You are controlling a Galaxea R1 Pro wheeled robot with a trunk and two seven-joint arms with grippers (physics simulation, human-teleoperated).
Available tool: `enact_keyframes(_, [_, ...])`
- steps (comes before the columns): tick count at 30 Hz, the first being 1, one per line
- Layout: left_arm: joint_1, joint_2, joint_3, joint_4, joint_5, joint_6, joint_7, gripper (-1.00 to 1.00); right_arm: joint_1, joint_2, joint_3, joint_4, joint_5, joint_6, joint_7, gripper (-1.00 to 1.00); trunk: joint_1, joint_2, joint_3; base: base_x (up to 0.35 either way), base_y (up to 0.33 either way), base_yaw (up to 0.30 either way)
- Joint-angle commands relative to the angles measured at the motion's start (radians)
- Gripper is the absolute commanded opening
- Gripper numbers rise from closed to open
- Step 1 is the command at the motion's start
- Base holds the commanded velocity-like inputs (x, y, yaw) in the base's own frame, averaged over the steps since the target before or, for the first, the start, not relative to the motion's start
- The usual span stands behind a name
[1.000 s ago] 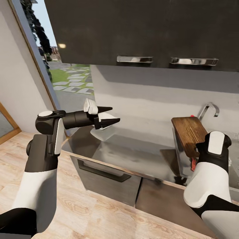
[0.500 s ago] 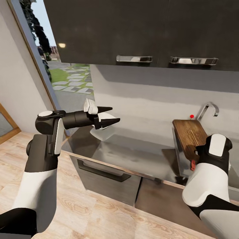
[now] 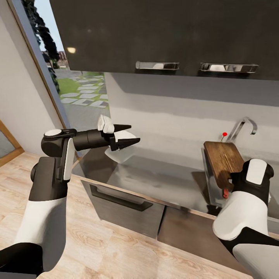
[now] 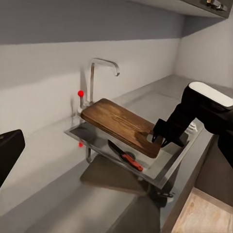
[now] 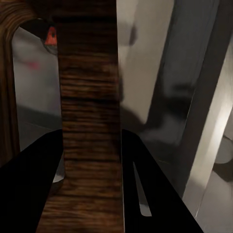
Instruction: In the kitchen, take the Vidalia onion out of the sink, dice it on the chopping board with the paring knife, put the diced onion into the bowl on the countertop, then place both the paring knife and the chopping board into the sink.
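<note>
Domestic kitchen, rendered in simulation.

A glossy grey worktop (image 3: 162,180) runs along a pale wall, with dark cabinet fronts (image 3: 128,209) below it and dark wall cupboards with chrome bar handles (image 3: 157,65) above it. A stainless sink (image 4: 162,167) with a bent chrome tap (image 3: 242,128) is let into the worktop. Wood-plank floor (image 3: 100,248) lies before the worktop; a glazed opening (image 3: 73,89) to its left shows a garden path.

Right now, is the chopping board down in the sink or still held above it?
Held above: the right tool grips the chopping board, tilted over the sink.
</note>
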State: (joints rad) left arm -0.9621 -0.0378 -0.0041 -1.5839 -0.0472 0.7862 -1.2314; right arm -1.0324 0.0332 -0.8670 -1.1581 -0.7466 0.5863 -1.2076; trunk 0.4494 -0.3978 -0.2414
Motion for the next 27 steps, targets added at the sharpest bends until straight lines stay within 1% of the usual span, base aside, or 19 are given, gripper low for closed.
enact_keyframes(1, [-0.001,-0.001,0.001,-0.001,-0.005,0.01,-0.007,1.0,-0.001,0.0,-0.005,-0.002,-0.004,0.009,-0.004,-1.0,0.001,-0.002,-0.002,0.0,0.0,0.0])
enact_keyframes(5, [-0.001,-0.001,0.001,-0.001,-0.005,0.01,-0.007,1.0,-0.001,0.0,-0.012,-0.002,-0.006,0.009,-0.004,-1.0,0.001,-0.002,-0.003,0.0,0.0,0.0])
enact_keyframes(7, [-0.001,-0.001,0.001,-0.001,-0.005,0.01,-0.007,1.0,-0.001,-0.001,-0.022,-0.002,-0.008,0.009,-0.003,-1.0,0.001,-0.002,-0.004,0.0,0.0,0.0])
enact_keyframes(13, [-0.001,-0.001,0.0,0.0,-0.005,0.01,-0.007,1.0,-0.001,-0.001,-0.026,-0.002,-0.009,0.017,-0.002,-1.0,0.001,-0.002,-0.011,0.0,0.0,0.0])
enact_keyframes(15, [-0.001,-0.001,0.0,-0.001,-0.005,0.01,-0.007,1.0,-0.002,-0.001,-0.037,-0.002,-0.01,0.019,-0.001,-1.0,0.001,-0.002,-0.014,0.0,0.0,-0.015])
enact_keyframes(16, [-0.001,-0.001,0.0,-0.001,-0.005,0.011,-0.007,1.0,-0.002,-0.002,-0.06,-0.003,-0.01,0.021,-0.001,-1.0,0.001,-0.002,-0.015,0.0,0.0,-0.109])
enact_keyframes(17, [-0.001,-0.001,0.0,-0.001,-0.005,0.01,-0.007,1.0,-0.002,-0.003,-0.067,-0.003,-0.01,0.021,-0.001,-1.0,0.001,-0.002,-0.016,0.0,0.0,-0.134])
enact_keyframes(23, [-0.001,-0.003,0.0,0.0,-0.005,0.01,-0.007,1.0,-0.002,-0.004,-0.079,-0.003,-0.01,0.042,-0.001,-1.0,0.001,-0.002,-0.022,0.0,0.0,-0.151])
enact_keyframes(27, [-0.001,-0.003,0.0,-0.001,-0.005,0.01,-0.007,1.0,-0.001,-0.005,-0.082,-0.004,-0.01,0.047,-0.001,-1.0,0.001,-0.002,-0.024,0.0,0.0,-0.058])
